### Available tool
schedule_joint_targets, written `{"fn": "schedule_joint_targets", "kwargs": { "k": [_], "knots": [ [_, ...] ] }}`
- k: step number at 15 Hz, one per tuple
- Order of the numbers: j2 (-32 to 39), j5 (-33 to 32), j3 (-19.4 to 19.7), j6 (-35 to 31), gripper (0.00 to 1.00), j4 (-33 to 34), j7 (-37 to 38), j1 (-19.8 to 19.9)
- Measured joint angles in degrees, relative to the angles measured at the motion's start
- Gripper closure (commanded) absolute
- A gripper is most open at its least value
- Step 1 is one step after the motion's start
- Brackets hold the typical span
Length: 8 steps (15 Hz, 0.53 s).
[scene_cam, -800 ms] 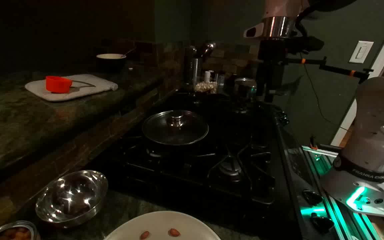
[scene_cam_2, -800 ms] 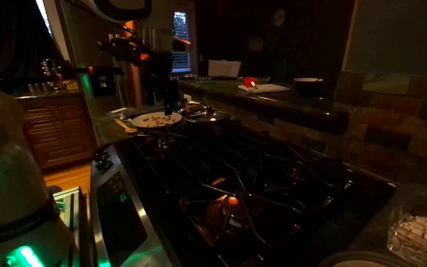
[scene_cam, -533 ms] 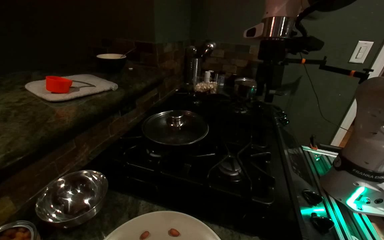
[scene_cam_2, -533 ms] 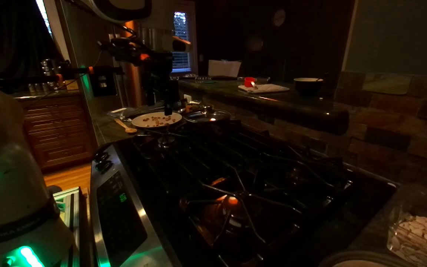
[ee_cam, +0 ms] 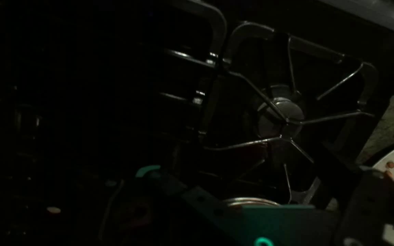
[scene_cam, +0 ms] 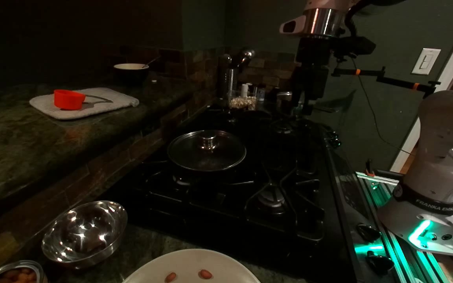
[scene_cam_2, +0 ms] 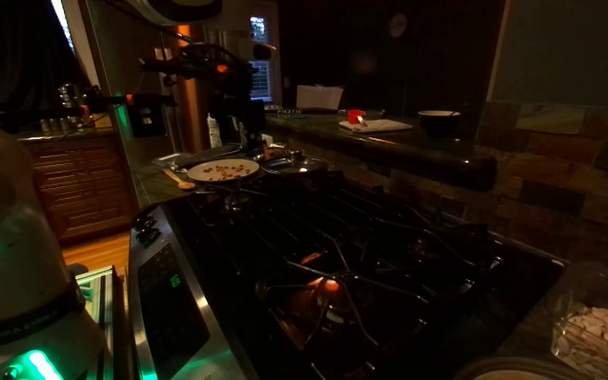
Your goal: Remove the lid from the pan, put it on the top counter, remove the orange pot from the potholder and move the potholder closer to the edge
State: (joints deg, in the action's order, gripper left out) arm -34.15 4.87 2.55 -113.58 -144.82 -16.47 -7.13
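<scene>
Gripper point(ee_cam: 238, 160): It is held above the stove point(scene_cam: 226, 220), pointed downward and well apart from the lid point(scene_cam: 207, 157). The fingers point(ee_cam: 166, 182) are seen widely spread in the wrist view.
Lid: It is placed flat on the pan point(scene_cam: 207, 176), with its knob point(scene_cam: 208, 142) turned upward.
Pan: It is set on the stove, at the side of the top counter point(scene_cam: 6, 149); because of the darkness, its wall can hardly be distinguished.
Top counter: It is raised at the left of the stove in an exterior view. By it the potholder point(scene_cam: 120, 98) and a dark bowl point(scene_cam: 131, 74) are supported.
Potholder: It is laid flat, near the edge which is turned to the stove.
Orange pot point(scene_cam: 69, 100): It is placed upright on the potholder, more to the left, and is seen there in both exterior views.
Dark bowl: It is placed farther along the top counter than the potholder.
Steel bowl point(scene_cam: 85, 236): It is set at near left, below the top counter.
Plate point(scene_cam: 189, 261): It is partly cut by the near border. In an exterior view, nuts point(scene_cam_2: 225, 172) are seen scattered on it.
</scene>
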Motion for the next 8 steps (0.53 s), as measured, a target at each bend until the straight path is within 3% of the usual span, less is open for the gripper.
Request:
{"fn": "schedule_joint_targets", "kwargs": {
  "k": [8],
  "knots": [
    [17.8, 0.3, -5.4, -2.3, 0.0, 16.3, -1.9, -4.5]
  ]
}}
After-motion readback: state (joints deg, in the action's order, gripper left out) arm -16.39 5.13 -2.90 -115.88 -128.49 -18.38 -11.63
